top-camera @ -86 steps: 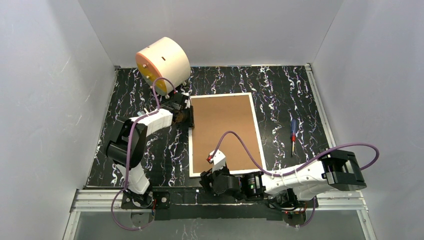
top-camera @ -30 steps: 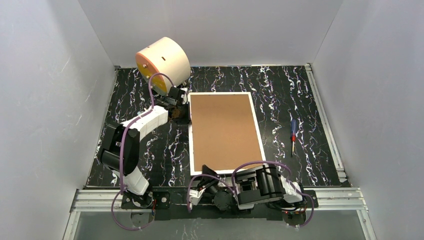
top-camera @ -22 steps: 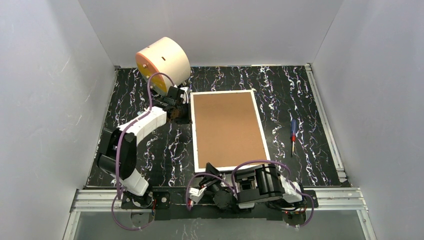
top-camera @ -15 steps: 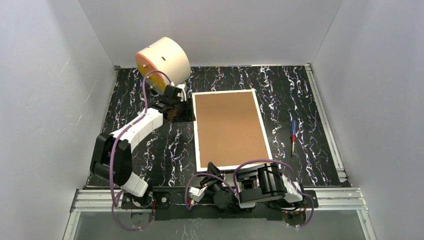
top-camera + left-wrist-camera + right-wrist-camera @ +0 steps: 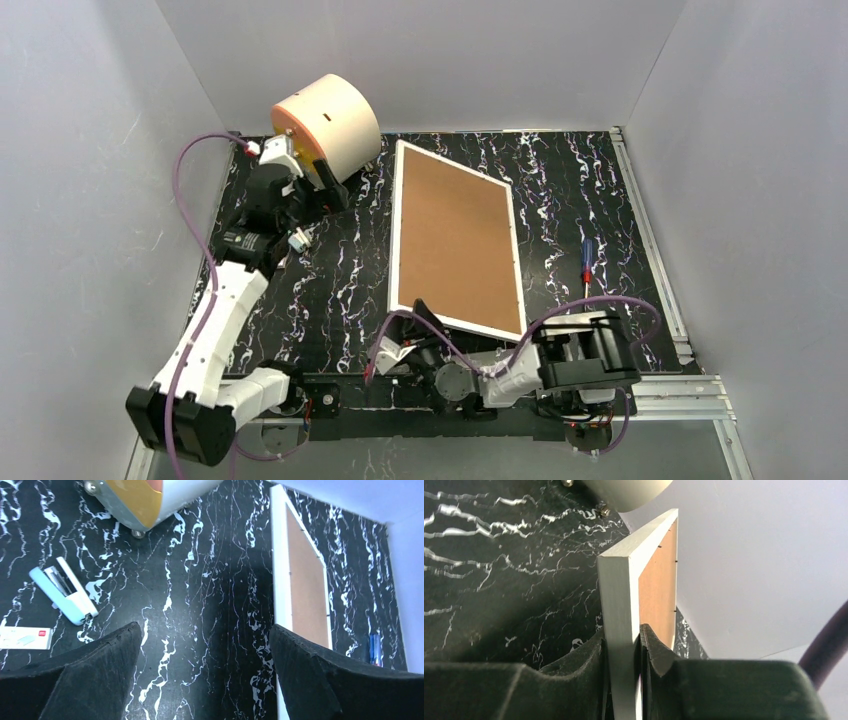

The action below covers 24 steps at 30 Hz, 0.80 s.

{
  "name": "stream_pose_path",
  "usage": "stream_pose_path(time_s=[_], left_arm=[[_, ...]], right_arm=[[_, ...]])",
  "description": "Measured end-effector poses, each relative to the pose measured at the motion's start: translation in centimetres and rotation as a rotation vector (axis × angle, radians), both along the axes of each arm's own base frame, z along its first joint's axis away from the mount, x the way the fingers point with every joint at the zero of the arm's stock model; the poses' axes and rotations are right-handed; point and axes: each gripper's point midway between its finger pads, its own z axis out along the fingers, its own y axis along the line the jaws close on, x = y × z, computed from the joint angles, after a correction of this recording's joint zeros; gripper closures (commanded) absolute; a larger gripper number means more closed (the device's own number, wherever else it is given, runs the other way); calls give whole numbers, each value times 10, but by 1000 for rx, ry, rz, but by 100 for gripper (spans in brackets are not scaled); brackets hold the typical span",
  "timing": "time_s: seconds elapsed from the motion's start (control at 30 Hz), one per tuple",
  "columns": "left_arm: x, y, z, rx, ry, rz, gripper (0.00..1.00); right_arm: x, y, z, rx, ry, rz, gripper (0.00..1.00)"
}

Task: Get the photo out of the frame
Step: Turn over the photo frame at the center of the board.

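Note:
The frame [image 5: 455, 235] is tilted, its left long side raised off the table and its brown back panel facing up and right. The photo is hidden behind that panel. My right gripper [image 5: 622, 635] is shut on the frame's white edge [image 5: 616, 595] at the near left corner [image 5: 412, 318], with one finger on each face. My left gripper [image 5: 203, 628] hangs open over bare table, well left of the frame [image 5: 300, 580]. From above, it [image 5: 312, 200] sits just below the cream cylinder.
A cream cylinder with an orange face [image 5: 325, 120] stands at the back left. A pale blue stapler [image 5: 65, 595] and a small white box [image 5: 25, 639] lie left of my left gripper. A screwdriver [image 5: 587, 260] lies right of the frame. Grey walls enclose the table.
My left gripper has opened and drawn back left and up from the frame's left edge. My right gripper has lifted the frame's left side, so the frame now tilts.

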Motion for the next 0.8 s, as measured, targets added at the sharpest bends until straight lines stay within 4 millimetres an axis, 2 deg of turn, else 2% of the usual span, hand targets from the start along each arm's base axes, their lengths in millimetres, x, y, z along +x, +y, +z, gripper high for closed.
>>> stream_pose_path(time_s=[0.1,0.2,0.3,0.4,0.57,0.67,0.8], left_arm=[[-10,13,12,-8,-43,53,2],[-19,21,7,-13,-47,90,2],[-25,22,-11,-14,-12,100,2],[-31,22,-38,-15,49,101,2],[-43,17,-75,-31,134,87,2],[-46,13,-85,-52,153,74,2],[-49,7,-93,-87,161,57,2]], right_arm=[[1,-5,18,100,50,-23,99],[0,-5,34,185,129,-22,99],[-3,-3,49,262,242,-4,99],[-3,-10,61,332,325,-2,99],[-6,-22,58,378,400,-14,99],[-7,-25,55,394,432,-13,99],[-7,-29,70,474,472,11,99]])
